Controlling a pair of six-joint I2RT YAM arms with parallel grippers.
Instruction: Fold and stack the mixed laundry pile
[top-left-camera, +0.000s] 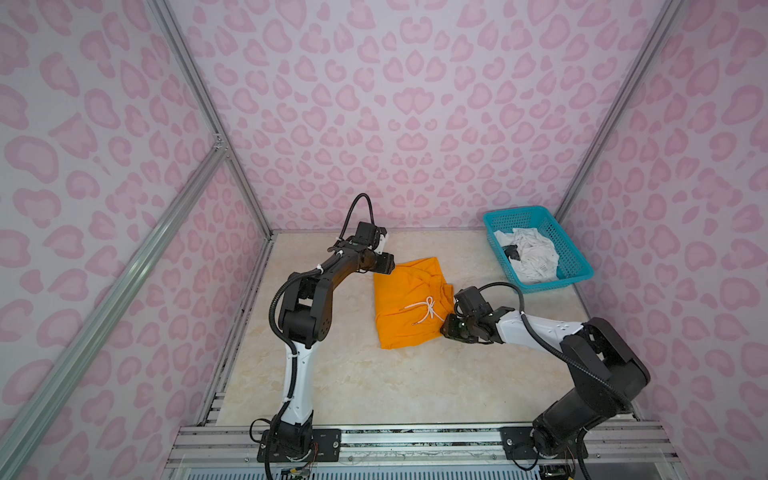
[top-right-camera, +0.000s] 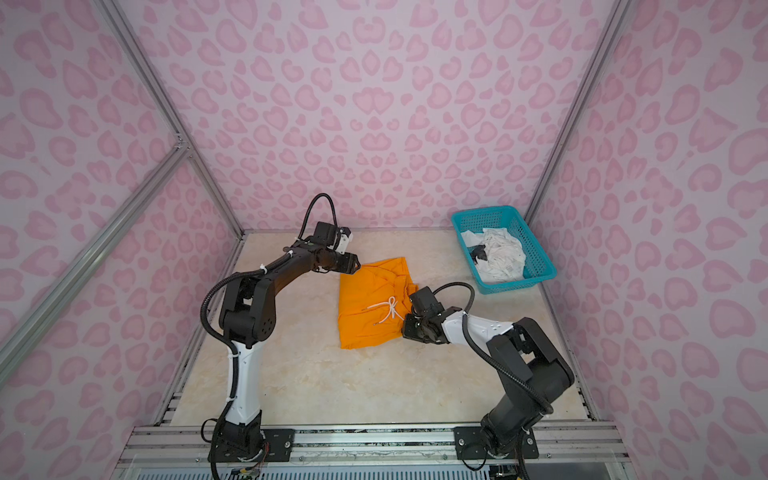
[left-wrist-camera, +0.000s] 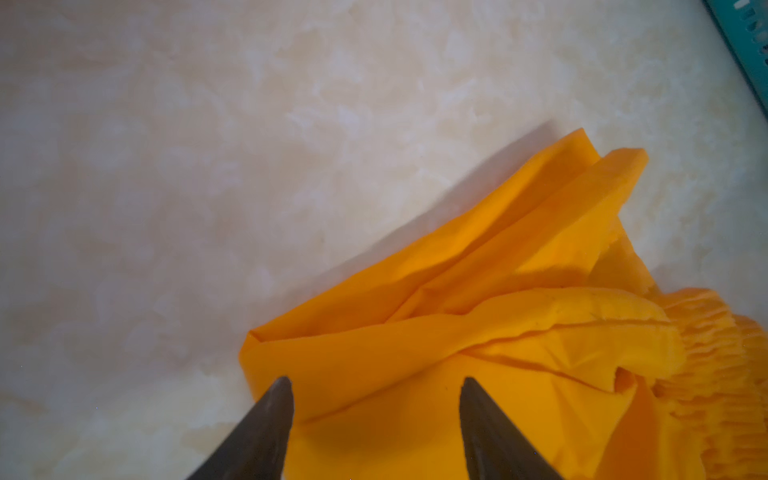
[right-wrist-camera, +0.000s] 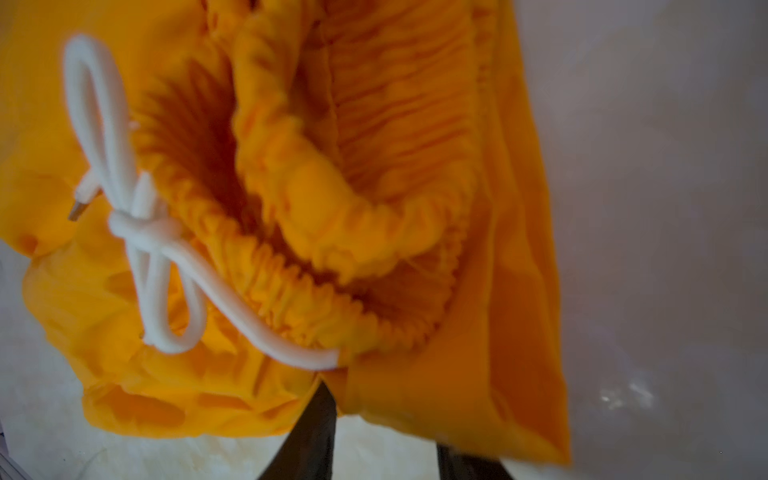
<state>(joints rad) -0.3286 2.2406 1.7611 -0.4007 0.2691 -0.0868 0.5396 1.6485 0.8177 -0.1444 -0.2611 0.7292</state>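
Observation:
The bright orange shorts (top-left-camera: 405, 303) (top-right-camera: 370, 305) lie partly folded on the marble table, and their white drawstring (top-left-camera: 428, 309) (right-wrist-camera: 153, 249) faces up. My left gripper (top-left-camera: 384, 269) (top-right-camera: 355, 266) is over their far left corner. In the left wrist view it (left-wrist-camera: 376, 386) stands open with orange cloth (left-wrist-camera: 457, 332) spread under the gap. My right gripper (top-left-camera: 446, 328) (top-right-camera: 406, 328) is at the shorts' near right edge by the gathered waistband (right-wrist-camera: 332, 249). Its jaws (right-wrist-camera: 386, 415) stand apart with bare table between them, and a cloth flap covers one tip. The white T-shirt (top-left-camera: 528, 253) (top-right-camera: 503, 253) lies crumpled in the basket.
A teal perforated basket (top-left-camera: 515, 210) (top-right-camera: 482, 210) (left-wrist-camera: 744, 33) stands at the table's far right corner. Pink patterned walls with metal posts close in three sides. Bare marble table (top-left-camera: 374, 382) stretches in front of the shorts to the arm bases.

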